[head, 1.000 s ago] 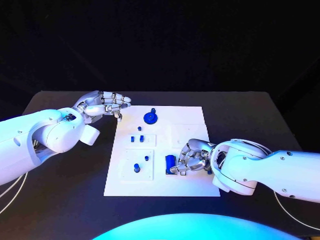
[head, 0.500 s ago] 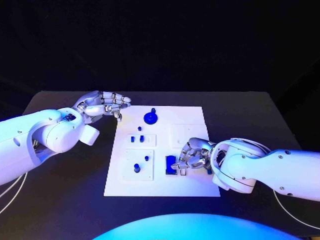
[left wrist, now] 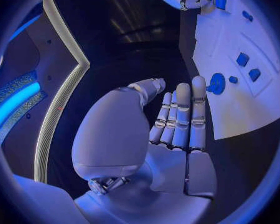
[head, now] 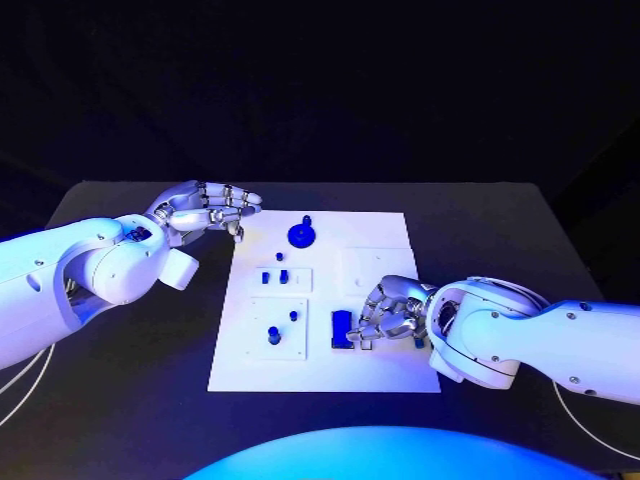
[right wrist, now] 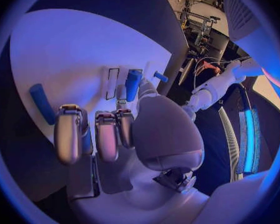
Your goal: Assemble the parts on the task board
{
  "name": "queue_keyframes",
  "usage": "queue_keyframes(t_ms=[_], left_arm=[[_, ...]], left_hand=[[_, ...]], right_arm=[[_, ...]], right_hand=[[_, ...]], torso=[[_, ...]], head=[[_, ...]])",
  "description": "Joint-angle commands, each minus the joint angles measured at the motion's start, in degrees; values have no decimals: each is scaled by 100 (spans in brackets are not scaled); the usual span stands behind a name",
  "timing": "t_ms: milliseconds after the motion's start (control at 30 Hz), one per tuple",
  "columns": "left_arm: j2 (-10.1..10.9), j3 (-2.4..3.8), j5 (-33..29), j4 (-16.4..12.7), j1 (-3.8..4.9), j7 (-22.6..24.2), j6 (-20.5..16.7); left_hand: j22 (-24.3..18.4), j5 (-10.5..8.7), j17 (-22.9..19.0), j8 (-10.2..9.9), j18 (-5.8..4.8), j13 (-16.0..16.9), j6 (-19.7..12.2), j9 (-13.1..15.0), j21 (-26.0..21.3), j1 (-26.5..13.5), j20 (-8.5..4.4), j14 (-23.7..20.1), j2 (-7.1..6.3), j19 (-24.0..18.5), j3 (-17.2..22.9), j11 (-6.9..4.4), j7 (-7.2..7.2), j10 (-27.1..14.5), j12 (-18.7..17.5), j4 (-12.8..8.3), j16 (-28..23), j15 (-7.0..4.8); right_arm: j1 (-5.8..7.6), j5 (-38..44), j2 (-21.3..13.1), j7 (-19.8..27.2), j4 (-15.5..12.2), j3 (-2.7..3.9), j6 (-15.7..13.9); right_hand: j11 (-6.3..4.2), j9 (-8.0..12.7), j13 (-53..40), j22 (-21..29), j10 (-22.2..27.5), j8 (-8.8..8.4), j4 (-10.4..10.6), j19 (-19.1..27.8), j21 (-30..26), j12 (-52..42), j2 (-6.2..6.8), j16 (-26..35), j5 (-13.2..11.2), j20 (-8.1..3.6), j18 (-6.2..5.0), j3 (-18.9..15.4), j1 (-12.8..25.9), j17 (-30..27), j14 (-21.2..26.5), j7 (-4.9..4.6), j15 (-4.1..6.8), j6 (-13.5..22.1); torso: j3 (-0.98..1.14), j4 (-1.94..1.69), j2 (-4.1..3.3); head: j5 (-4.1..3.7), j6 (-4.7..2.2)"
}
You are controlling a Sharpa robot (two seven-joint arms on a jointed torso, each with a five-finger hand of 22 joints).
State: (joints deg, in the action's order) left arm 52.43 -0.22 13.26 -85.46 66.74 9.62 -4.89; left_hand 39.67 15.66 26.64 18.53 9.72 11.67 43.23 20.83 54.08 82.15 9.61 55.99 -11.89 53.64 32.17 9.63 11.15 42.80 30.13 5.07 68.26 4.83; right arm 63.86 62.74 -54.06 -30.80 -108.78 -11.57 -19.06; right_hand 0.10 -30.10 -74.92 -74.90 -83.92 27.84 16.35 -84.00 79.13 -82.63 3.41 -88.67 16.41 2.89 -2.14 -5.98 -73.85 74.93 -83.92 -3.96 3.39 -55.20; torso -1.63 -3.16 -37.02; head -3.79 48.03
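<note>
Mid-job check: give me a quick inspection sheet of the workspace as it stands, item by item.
Surface: black table, bare round the board.
Job's things: white task board mid-table; round blue part at its far end; small blue parts standing in its left panels; blue block by the right hand.
Clutter: nothing seen.
Hands: left hand off the board's far left corner, holding nothing; right hand at the blue block, grip unclear.
Cables: thin white cables under the left arm.
Surroundings: dark.

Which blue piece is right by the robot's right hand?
The long blue block near the board's front edge. The right hand is right beside it; the round blue piece and small pegs lie farther away.
</note>
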Motion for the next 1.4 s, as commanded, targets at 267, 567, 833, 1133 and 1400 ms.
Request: queue_keyframes(t_ms=[267,567,833,1133,1400], left_arm=[[-3,4,-113,-26,2,479,-120],[-17,4,-148,-33,2,550,-114],[-20,4,-154,-34,1,553,-99],[-14,3,-155,-46,1,554,-87],[-5,3,-156,-48,1,540,-76]], left_hand=[[-16,33,-22,83,93,-6,-31,10,-32,-32,19,-39,27,17,21,-21,187,20,129,53,41,-14],[-18,31,-25,91,92,-7,-34,10,-35,-47,20,-41,16,16,14,-22,186,24,140,64,42,-13],[-18,31,-25,91,92,-7,-34,10,-35,-47,20,-41,16,16,14,-22,186,24,140,64,42,-13],[-22,28,-28,99,92,-10,-36,9,-40,-61,21,-40,11,15,10,-23,184,24,149,76,44,-13],[-23,26,-29,102,92,-11,-38,8,-42,-70,21,-40,8,15,6,-23,184,23,152,82,45,-12]], right_arm=[[224,-12,-522,465,-84,6,-914],[270,398,-1024,476,-97,-8,-326],[63,971,-1229,269,-80,-24,-20],[-71,1207,-1239,-16,-70,-33,151],[-147,1256,-1180,-122,-81,-35,197]], right_hand=[[135,135,-598,-1180,4,-330,-19,-184,-164,176,31,56,-16,59,-28,-90,-330,1031,-504,-206,-95,427],[101,361,-681,-1221,-57,-620,13,-232,-16,116,56,34,13,60,-2,316,-1017,1090,-516,-172,-71,110],[55,490,-825,-1270,-172,-750,38,-296,169,-22,131,-8,2,32,32,508,-975,1193,-540,-118,-36,-180],[56,568,-853,-1283,-197,-862,46,-315,223,-38,227,-19,-4,28,43,564,-571,1219,-545,-117,-37,-292],[43,586,-861,-1286,-205,-892,50,-319,238,-33,281,-22,-4,24,45,628,-196,1227,-547,-98,-28,-389]], torso=[[-9,5,9],[-11,6,6],[2,12,11],[0,5,1],[2,2,1]], head=[[-64,-38],[-139,-41],[-183,-47],[-194,-54],[-185,-38]])
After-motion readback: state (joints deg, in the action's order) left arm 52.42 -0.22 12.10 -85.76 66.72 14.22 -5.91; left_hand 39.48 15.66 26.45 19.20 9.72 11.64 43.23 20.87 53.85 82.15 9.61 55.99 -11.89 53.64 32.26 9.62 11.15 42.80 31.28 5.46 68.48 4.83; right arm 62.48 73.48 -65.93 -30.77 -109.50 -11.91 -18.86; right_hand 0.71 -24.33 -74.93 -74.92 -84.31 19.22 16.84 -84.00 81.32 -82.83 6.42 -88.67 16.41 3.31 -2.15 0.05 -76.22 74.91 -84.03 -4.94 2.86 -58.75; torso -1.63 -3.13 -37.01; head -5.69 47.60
